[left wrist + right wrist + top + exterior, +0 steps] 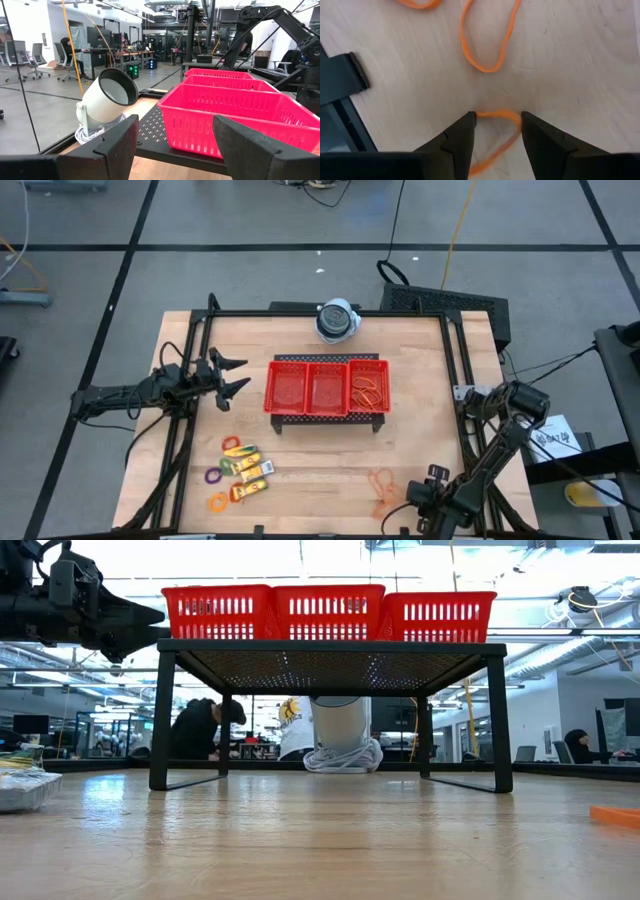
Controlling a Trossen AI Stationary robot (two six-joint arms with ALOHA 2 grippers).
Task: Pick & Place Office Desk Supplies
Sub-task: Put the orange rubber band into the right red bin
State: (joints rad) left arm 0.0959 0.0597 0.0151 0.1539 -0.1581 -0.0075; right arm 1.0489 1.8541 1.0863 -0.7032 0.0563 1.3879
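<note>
Low over the table, right gripper [497,130] is closing on an orange rubber band [495,116]; left gripper [232,377] hovers open.

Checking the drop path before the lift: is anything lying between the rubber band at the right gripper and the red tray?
Nothing visible blocks it. The right gripper straddles a rubber band near the table's front edge, and bare wood lies between there and the red tray. The tray sits raised on a black stand, so the band must go up over the rim.
</note>
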